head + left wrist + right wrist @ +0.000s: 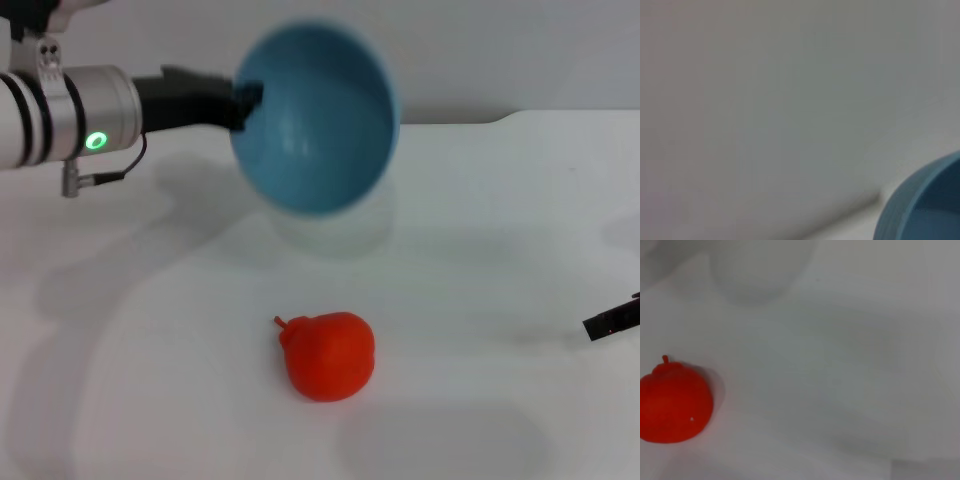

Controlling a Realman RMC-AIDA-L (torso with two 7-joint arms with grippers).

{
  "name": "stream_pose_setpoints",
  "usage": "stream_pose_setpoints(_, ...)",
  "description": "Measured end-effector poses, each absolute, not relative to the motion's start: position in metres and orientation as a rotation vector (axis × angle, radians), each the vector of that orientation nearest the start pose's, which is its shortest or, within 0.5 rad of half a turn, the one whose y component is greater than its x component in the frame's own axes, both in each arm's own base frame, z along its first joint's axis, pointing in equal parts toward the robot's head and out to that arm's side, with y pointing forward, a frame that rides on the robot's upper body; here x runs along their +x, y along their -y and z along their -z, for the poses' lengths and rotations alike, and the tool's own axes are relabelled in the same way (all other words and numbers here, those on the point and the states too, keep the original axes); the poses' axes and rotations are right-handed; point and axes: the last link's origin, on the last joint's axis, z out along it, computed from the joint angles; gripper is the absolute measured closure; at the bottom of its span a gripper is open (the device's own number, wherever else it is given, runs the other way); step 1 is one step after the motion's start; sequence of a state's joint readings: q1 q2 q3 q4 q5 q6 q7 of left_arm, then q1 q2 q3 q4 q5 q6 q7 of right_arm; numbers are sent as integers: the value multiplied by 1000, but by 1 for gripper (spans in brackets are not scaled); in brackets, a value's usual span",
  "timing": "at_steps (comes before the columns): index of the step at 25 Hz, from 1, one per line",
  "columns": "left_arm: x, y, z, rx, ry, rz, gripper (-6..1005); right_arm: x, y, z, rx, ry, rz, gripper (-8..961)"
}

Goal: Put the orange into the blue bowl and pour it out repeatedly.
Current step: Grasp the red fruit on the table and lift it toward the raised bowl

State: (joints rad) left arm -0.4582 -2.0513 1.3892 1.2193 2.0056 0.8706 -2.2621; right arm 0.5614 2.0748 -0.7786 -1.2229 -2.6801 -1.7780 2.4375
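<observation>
This looks like a robot test bench in a lab rather than a home or kitchen: a plain, matte white tabletop point(480, 260) fills the head view, backed toward 12 o'clock by a bare pale grey wall point(500, 50), with no furnishings or household clutter. The only props are a vivid orange-red lumpy round fruit point(329, 356) lying alone near 6 o'clock and a smooth light-blue round bowl point(315, 118) held up tilted off the surface near 12 o'clock. At 10 o'clock a silver and white metal robot arm with a glowing green indicator ring point(70, 115) carries that bowl, which fits a staged manipulation setup.
</observation>
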Motion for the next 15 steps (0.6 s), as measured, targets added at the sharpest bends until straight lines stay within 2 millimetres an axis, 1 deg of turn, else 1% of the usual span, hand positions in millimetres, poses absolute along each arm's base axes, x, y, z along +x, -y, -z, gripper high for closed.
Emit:
stream_pose_setpoints(2,-183,-400,-11,-2456,950,276,1001,270,-330,-70,-2375,-1530,255,446)
stream_pose_setpoints(4,-186,-397,-12,-2484,1016,138,1001,269,-331,-69,-2378,-1519,259,440)
stream_pose_setpoints(7,-187,-390,-14,-2504,1070,-42,1001,266,-333,-67,-2389,-1489,276,431)
stream_pose_setpoints(9,-184,-386,-16,-2517,1087,-131,1001,263,-335,-66,-2411,-1451,278,425)
stream_pose_setpoints(10,-183,-381,-18,-2522,1105,-212,1001,257,-338,-62,-2458,-1393,258,422)
stream_pose_setpoints(11,-181,-379,-20,-2518,1113,-257,1001,257,-338,-62,-2458,-1393,258,419)
stream_pose_setpoints(15,-182,-371,-35,-2412,1173,-436,1000,241,-343,-52,-2578,-1237,145,407)
